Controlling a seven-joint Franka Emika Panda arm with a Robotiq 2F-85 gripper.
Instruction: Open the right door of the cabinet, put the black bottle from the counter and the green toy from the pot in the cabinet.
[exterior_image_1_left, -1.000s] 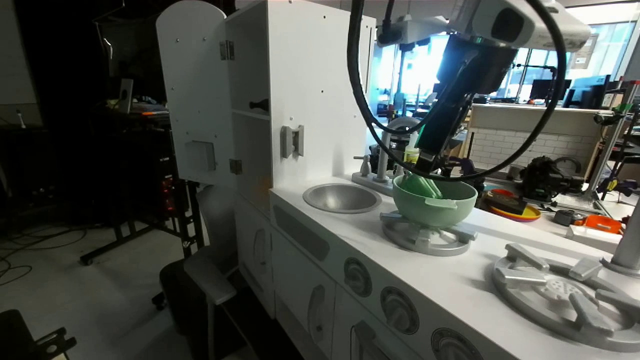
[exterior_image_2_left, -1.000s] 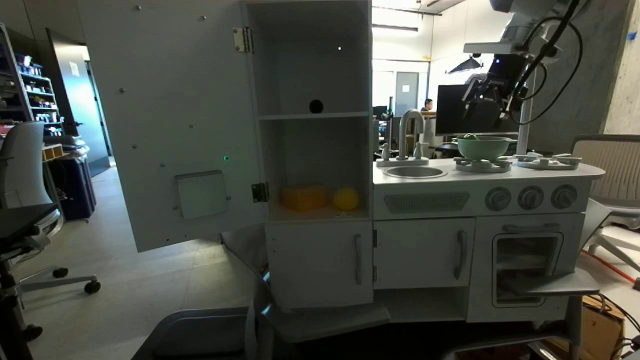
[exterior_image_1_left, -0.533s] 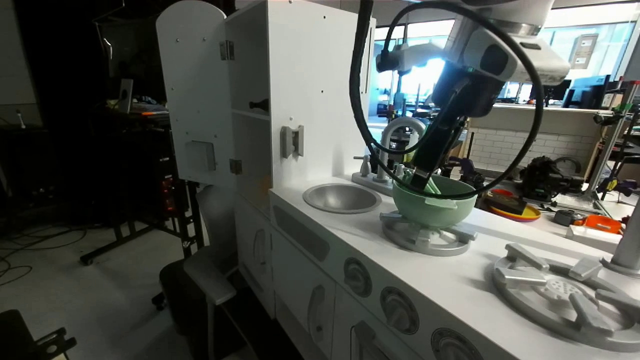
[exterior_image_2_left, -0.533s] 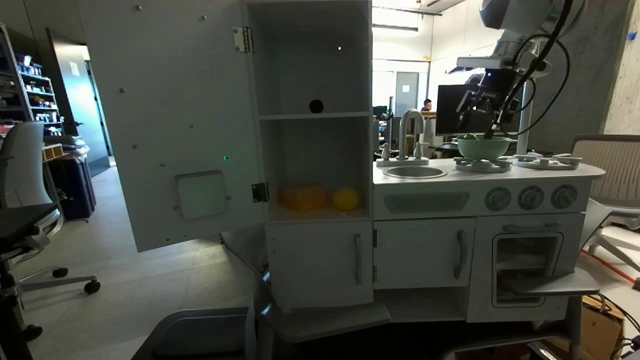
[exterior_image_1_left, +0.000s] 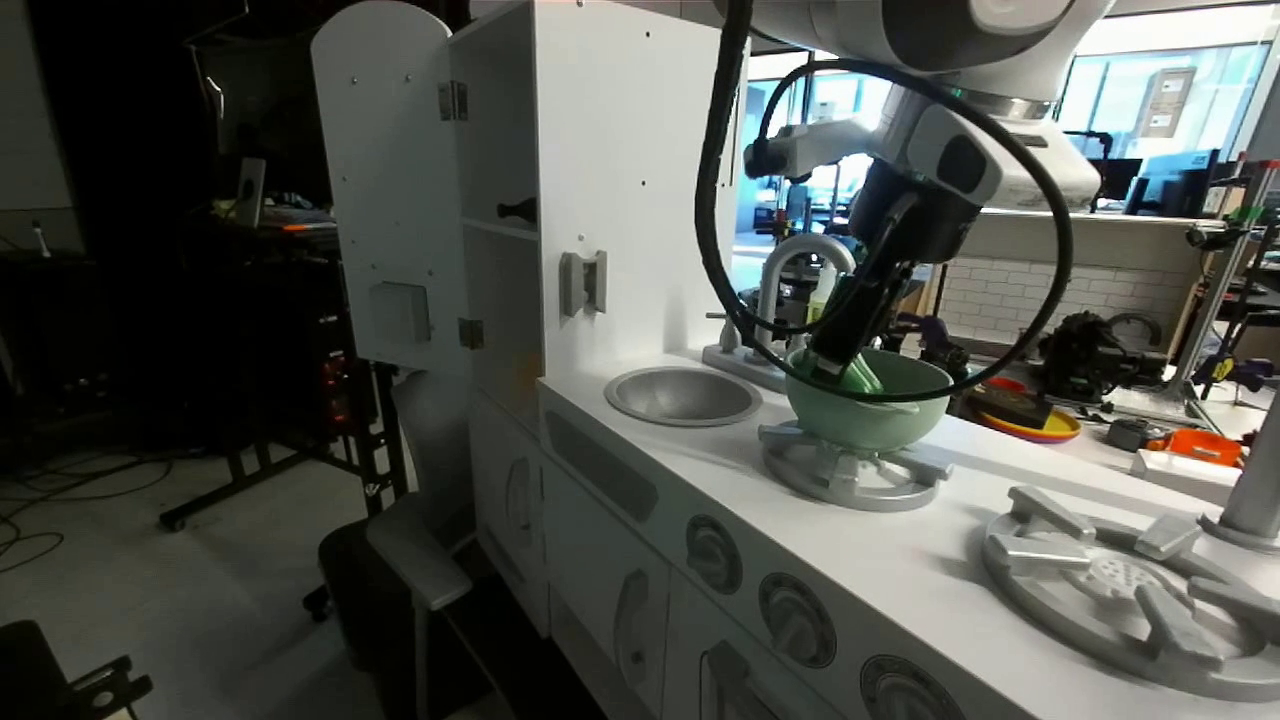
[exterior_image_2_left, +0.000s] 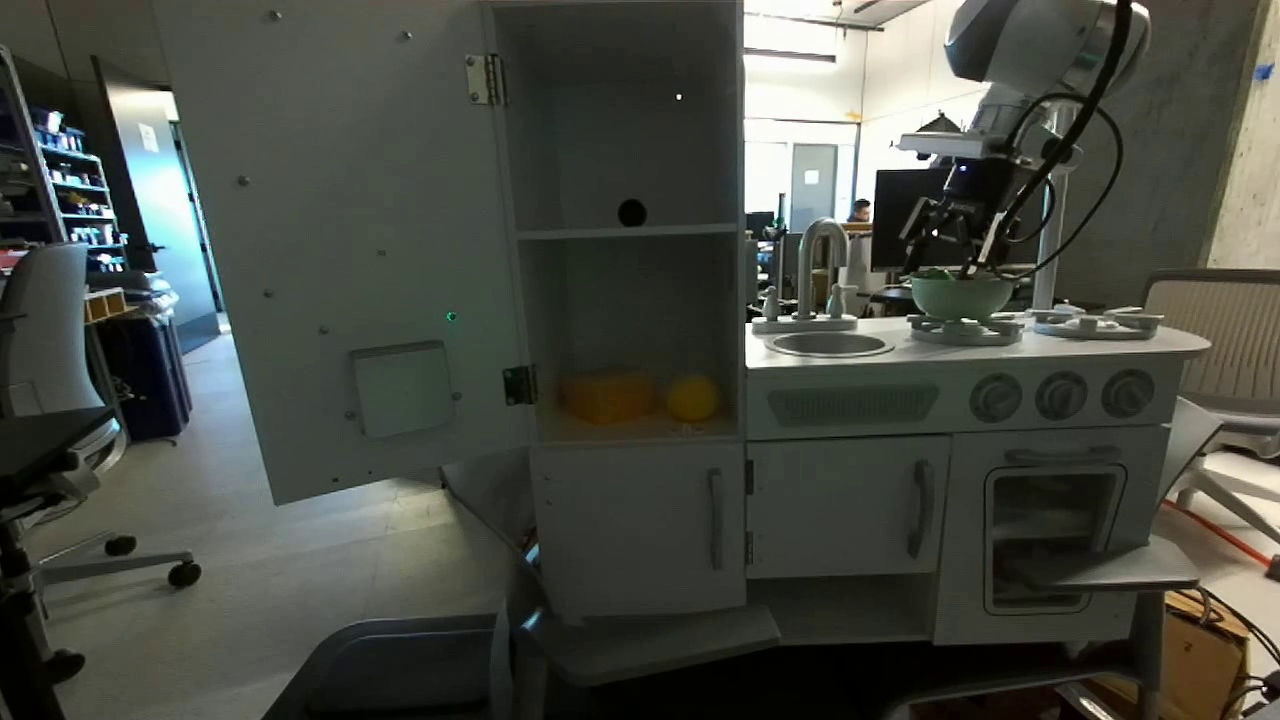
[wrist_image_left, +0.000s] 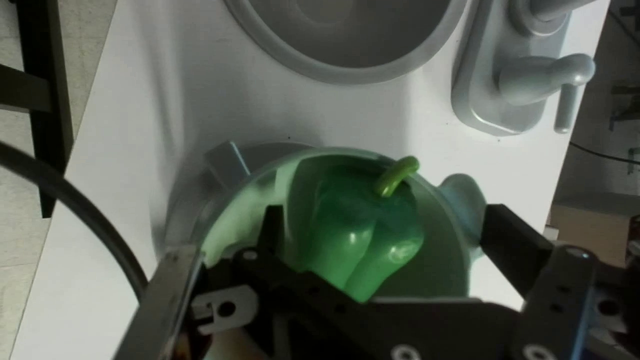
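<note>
The right door (exterior_image_1_left: 390, 180) is standing open, and the black bottle (exterior_image_1_left: 518, 210) is lying on the cabinet's (exterior_image_1_left: 640, 150) shelf (exterior_image_2_left: 690, 230), so those parts are looking finished to me. The green toy (wrist_image_left: 340, 245), pepper-shaped, is sitting in the pot (exterior_image_1_left: 865, 428), between the bench's (exterior_image_1_left: 720, 455) front and rear edges. The pincer (wrist_image_left: 384, 220) is hanging at the pot's mouth, jaws wide apart, gripping nothing. I'm reckoning that only grasping and stowing the green toy is remaining.

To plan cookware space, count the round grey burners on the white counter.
2: one round grey burner, partly hidden under the pale mint-green bowl-shaped pot; the second burner, farther from the round silver sink.
</note>
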